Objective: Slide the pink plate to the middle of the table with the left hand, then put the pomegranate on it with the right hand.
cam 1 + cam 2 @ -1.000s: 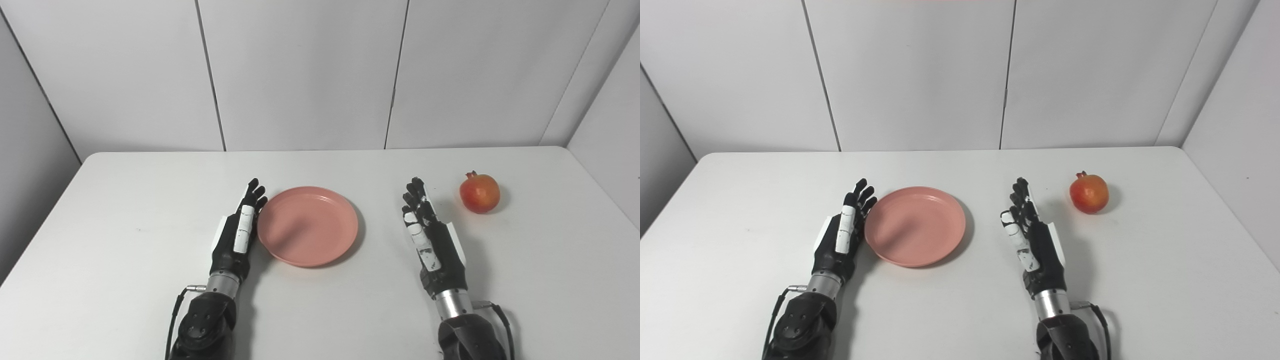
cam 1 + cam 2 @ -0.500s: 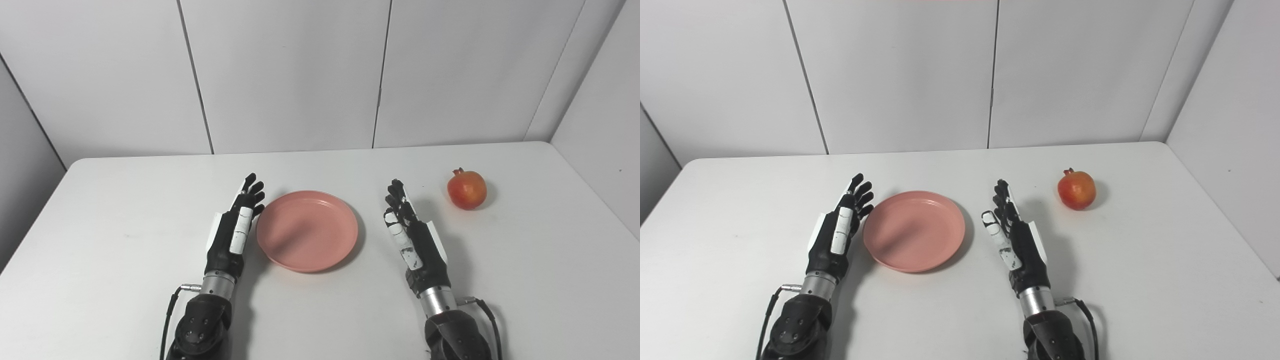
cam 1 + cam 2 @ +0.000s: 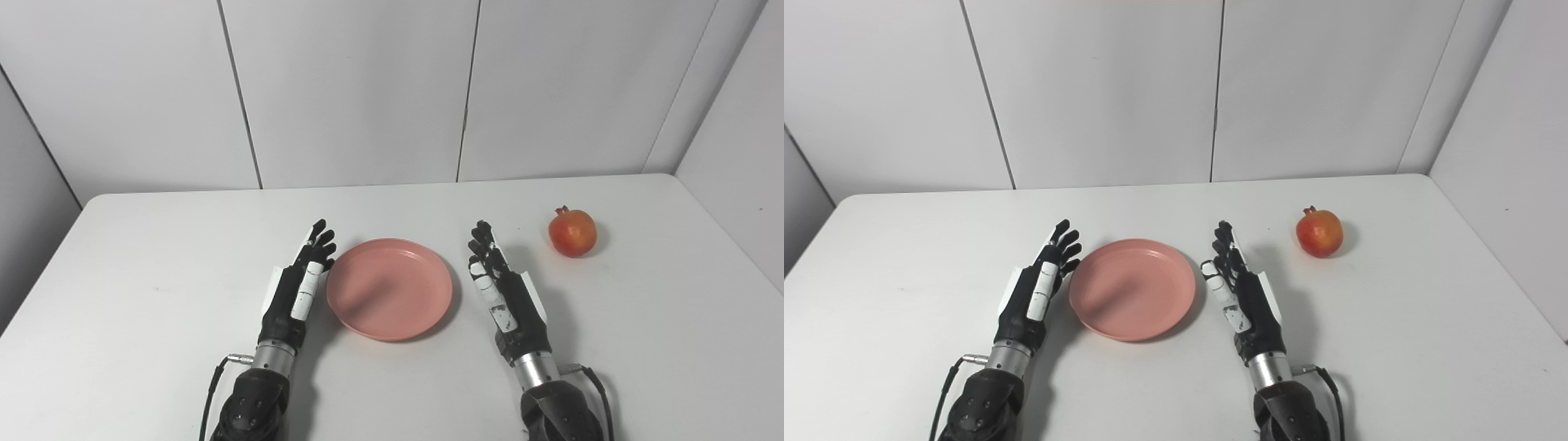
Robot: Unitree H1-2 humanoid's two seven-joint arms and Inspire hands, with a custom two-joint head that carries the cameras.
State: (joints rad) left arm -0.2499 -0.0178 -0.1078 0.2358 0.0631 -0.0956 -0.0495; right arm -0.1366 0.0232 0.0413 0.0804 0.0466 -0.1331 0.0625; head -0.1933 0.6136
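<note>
The pink plate [image 3: 389, 288] lies flat near the middle of the white table [image 3: 122, 257]. My left hand [image 3: 298, 288] is open, fingers straight, its edge against the plate's left rim. My right hand [image 3: 505, 291] is open and empty, just right of the plate and apart from it. The pomegranate [image 3: 572, 232], red-orange with a small crown, stands on the table beyond and to the right of my right hand. The same scene shows in the right eye view: plate [image 3: 1132, 289], left hand [image 3: 1038, 294], right hand [image 3: 1240, 297], pomegranate [image 3: 1319, 232].
White wall panels [image 3: 355, 92] stand behind the table's far edge. A side wall [image 3: 735, 153] runs close along the table's right edge.
My left hand has pushed the plate a little to the right, closing the gap to my right hand. The camera shifted between the earliest frames and now. The pomegranate has not moved.
</note>
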